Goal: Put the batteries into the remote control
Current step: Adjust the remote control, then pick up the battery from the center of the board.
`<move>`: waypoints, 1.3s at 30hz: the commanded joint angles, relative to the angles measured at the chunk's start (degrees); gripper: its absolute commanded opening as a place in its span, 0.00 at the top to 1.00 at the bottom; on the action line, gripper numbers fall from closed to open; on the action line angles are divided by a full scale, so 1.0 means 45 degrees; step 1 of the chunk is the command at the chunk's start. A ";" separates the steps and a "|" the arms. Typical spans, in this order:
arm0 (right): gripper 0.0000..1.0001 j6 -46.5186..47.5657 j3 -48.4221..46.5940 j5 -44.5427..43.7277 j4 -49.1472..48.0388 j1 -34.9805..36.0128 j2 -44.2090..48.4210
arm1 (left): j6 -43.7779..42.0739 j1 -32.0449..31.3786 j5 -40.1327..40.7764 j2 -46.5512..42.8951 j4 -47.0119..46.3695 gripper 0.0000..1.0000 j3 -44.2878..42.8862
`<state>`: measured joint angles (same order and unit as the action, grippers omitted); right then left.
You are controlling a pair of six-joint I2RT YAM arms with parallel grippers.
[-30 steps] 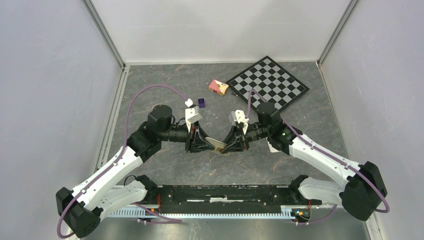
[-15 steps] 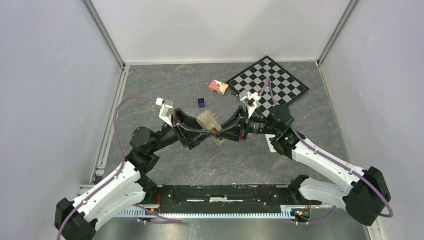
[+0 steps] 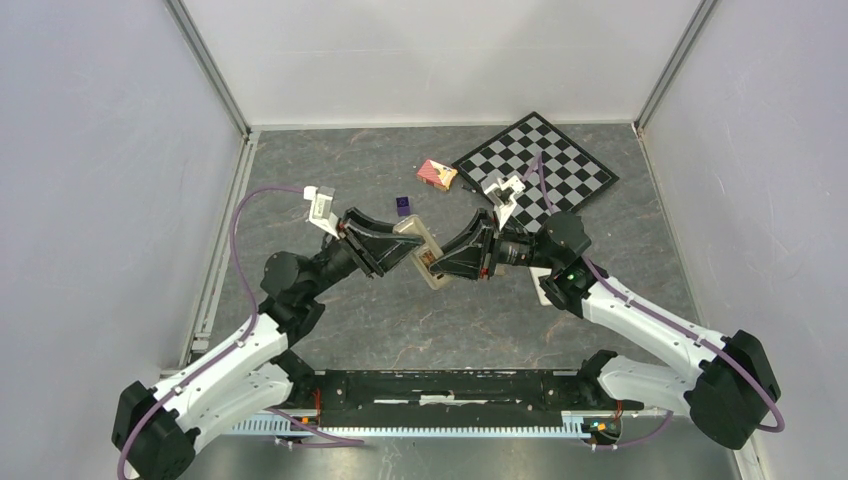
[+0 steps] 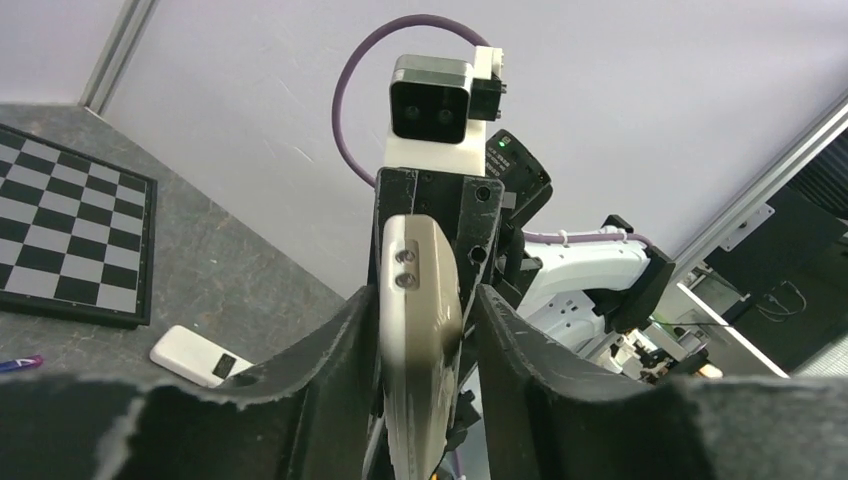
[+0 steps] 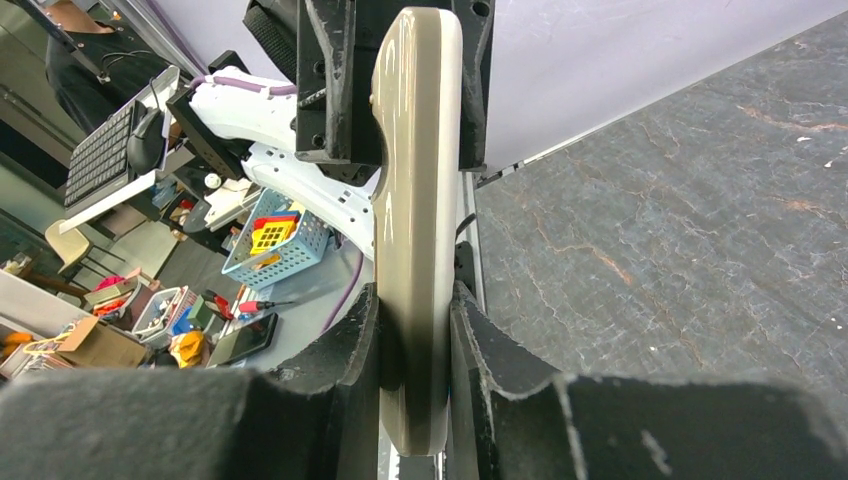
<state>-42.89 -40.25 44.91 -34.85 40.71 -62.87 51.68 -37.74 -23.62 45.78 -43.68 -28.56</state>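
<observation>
The remote control [image 3: 415, 238], olive-grey, is held off the table between both arms, its open battery bay facing up in the top view. My right gripper [image 3: 437, 262] [image 5: 415, 300] is shut on the remote's [image 5: 415, 150] broad faces. My left gripper [image 3: 408, 248] [image 4: 422, 300] straddles the other end of the remote [image 4: 415, 290]. One of its fingers [image 4: 340, 340] touches the shell and a thin gap shows at the other finger, so it is open. A small dark purple-blue piece lies on the table behind the grippers.
A chessboard [image 3: 535, 165] [image 4: 70, 240] lies at the back right, with a small red and white box [image 3: 437, 174] beside it. A white remote [image 4: 195, 357] lies on the grey table [image 3: 330, 160] below the grippers. Walls close in the left, back and right sides.
Both arms lifted the remote higher and carried it slightly back. The left arm swung left. The left jaws widened, then narrowed around the remote.
</observation>
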 commanded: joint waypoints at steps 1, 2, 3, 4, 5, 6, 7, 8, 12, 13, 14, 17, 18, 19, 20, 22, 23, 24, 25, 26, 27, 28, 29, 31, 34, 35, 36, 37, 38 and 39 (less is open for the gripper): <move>1.00 0.0217 -0.0467 0.0259 -0.0059 -0.0023 -0.0061 | -0.0065 -0.0013 -0.0189 0.0361 0.0184 0.59 -0.1008; 1.00 0.0646 -0.0623 0.0293 0.0377 -0.0011 -0.0081 | -0.0281 -0.0015 -0.0251 0.0382 0.0593 0.69 -0.1171; 0.99 0.1065 -0.0752 0.0280 0.0894 -0.0023 -0.0055 | -0.0500 -0.0013 -0.0268 0.0361 0.0844 0.78 -0.1250; 0.95 0.1400 -0.0837 0.0179 0.1357 -0.0023 -0.0023 | -0.0706 0.0004 -0.0217 0.0304 0.0990 0.92 -0.1223; 0.89 0.1730 -0.0902 0.0002 0.1780 -0.0042 0.0051 | -0.0947 0.0007 -0.0095 0.0198 0.1214 0.98 -0.1184; 0.71 0.2076 -0.0980 -0.0281 0.2286 -0.0045 0.0158 | -0.1348 0.0004 0.0171 0.0034 0.1625 0.98 -0.1114; 0.48 0.2512 -0.1046 -0.0684 0.2752 -0.0061 0.0311 | -0.1765 0.0007 0.0409 -0.0168 0.1948 0.98 -0.1042; 0.35 0.2926 -0.1092 -0.1284 0.3318 -0.0077 0.0459 | -0.2311 0.0007 0.0752 -0.0423 0.2438 0.98 -0.0955; 0.19 0.3911 -0.1000 -0.4284 0.5091 -0.0341 0.1061 | -0.4498 0.0007 0.2926 -0.1326 0.5290 0.98 -0.0721; 0.19 0.3906 -0.0964 -0.5453 0.5671 -0.0390 0.1127 | -0.4800 0.0007 0.3572 -0.1581 0.5697 0.98 -0.0585; 0.19 0.3845 -0.0887 -0.6501 0.6059 -0.0438 0.1122 | -0.5079 0.0006 0.4193 -0.1769 0.6125 0.98 -0.0446; 0.21 0.3544 -0.0815 -1.0003 0.7249 -0.0449 0.0571 | -0.5508 0.0006 0.5808 -0.2372 0.6985 0.98 -0.0130; 0.22 0.3443 -0.0859 -1.1302 0.7551 -0.0452 0.0155 | -0.5591 0.0005 0.5971 -0.2529 0.7071 0.98 -0.0002; 0.23 0.3284 -0.0929 -1.2116 0.7700 -0.0482 -0.0368 | -0.5649 0.0007 0.5972 -0.2649 0.7108 0.98 0.0078; 0.25 0.2972 -0.1172 -1.2919 0.8235 -0.0581 -0.0976 | -0.5707 0.0007 0.5835 -0.2742 0.7124 0.98 0.0129; 0.28 0.2481 -0.1663 -1.3829 0.8614 -0.0675 -0.2138 | -0.5901 0.0003 0.5342 -0.2815 0.7231 0.98 0.0145; 0.29 0.2128 -0.1846 -1.4282 0.8642 -0.0738 -0.2593 | -0.5968 0.0007 0.4905 -0.2834 0.7298 0.98 0.0126; 0.30 0.2012 -0.1954 -1.4537 0.8407 -0.0819 -0.3044 | -0.5977 0.0007 0.4486 -0.2763 0.7322 0.98 0.0106; 0.31 0.2197 -0.2079 -1.4608 0.8088 -0.0896 -0.3493 | -0.6050 0.0007 0.4005 -0.2629 0.7447 0.98 0.0001; 0.32 0.2844 -0.2217 -1.4513 0.7511 -0.0972 -0.3847 | -0.6235 0.0007 0.3292 -0.2383 0.7791 0.98 -0.0216; 0.32 0.3756 -0.2452 -1.4311 0.7081 -0.1079 -0.4283 | -0.6368 -0.0003 0.2671 -0.2098 0.8180 0.98 -0.0526; 0.32 0.4866 -0.2775 -1.3885 0.6977 -0.1249 -0.4827 | -0.6406 0.0007 0.2357 -0.1840 0.8576 0.98 -0.0819; 0.32 0.5788 -0.3293 -1.3293 0.7113 -0.1457 -0.5362 | -0.6361 0.0002 0.2197 -0.1688 0.8837 0.98 -0.0996; 0.32 0.7688 -0.4110 -1.2104 0.7688 -0.1871 -0.6216 | -0.6195 0.0007 0.2033 -0.1572 0.8906 0.98 -0.1143; 0.32 0.9905 -0.5117 -1.1017 0.8976 -0.2364 -0.7222 | -0.6022 0.0002 0.1509 -0.1608 0.8533 0.98 -0.1051; 0.31 1.0667 -0.5471 -1.0760 0.9472 -0.2453 -0.7531 | -0.5970 0.0007 0.1310 -0.1590 0.8417 0.98 -0.1019; 0.31 1.1329 -0.6018 -1.0451 1.0187 -0.2562 -0.7999 | -0.5939 0.0006 0.1190 -0.1554 0.8380 0.98 -0.1032; 0.32 1.1808 -0.6485 -1.0124 1.0879 -0.2696 -0.8498 | -0.5892 0.0017 0.1149 -0.1528 0.8341 0.98 -0.1029; 0.33 1.2148 -0.6958 -1.0012 1.1528 -0.2815 -0.8901 | -0.5851 0.0007 0.1147 -0.1477 0.8325 0.98 -0.1069; 0.36 1.2447 -0.7236 -0.9618 1.1877 -0.2983 -0.9307 | -0.5788 0.0007 0.1170 -0.1448 0.8320 0.98 -0.1093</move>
<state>-0.14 -66.35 -5.26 8.51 29.08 -99.11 26.41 -37.69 -15.18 39.24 -3.92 -30.72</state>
